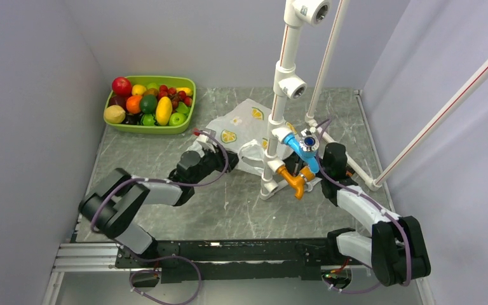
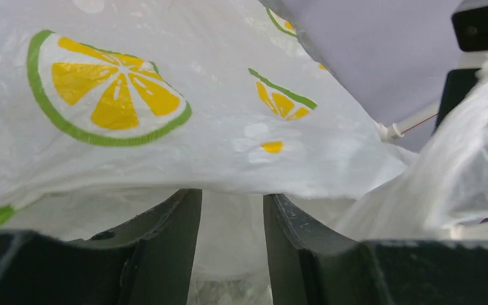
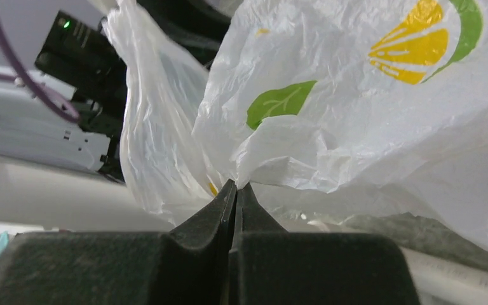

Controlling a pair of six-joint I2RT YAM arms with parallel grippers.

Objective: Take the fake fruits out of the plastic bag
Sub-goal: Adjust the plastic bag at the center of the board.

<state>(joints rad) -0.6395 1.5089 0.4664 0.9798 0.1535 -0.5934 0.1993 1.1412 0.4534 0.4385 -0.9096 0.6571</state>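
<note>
The plastic bag (image 1: 244,124), white with lemon-slice prints, lies crumpled mid-table. My left gripper (image 1: 204,141) is at its left edge. In the left wrist view the left gripper (image 2: 232,194) is open, its tips tucked under the draped film (image 2: 165,146). My right gripper (image 1: 328,162) is at the bag's right side, partly hidden by the camera mast. In the right wrist view the right gripper (image 3: 236,184) is shut on a pinch of bag film (image 3: 279,146). No fake fruit shows inside the bag. A bright red apple (image 1: 121,84) and a dull yellow round fruit (image 1: 114,114) lie in the tray.
The lime-green tray (image 1: 184,81) at the back left holds several other fruits. A white pipe mast (image 1: 278,108) with blue and orange fittings (image 1: 298,162) stands between the arms, over the bag's near edge. White rods (image 1: 356,168) run along the right wall.
</note>
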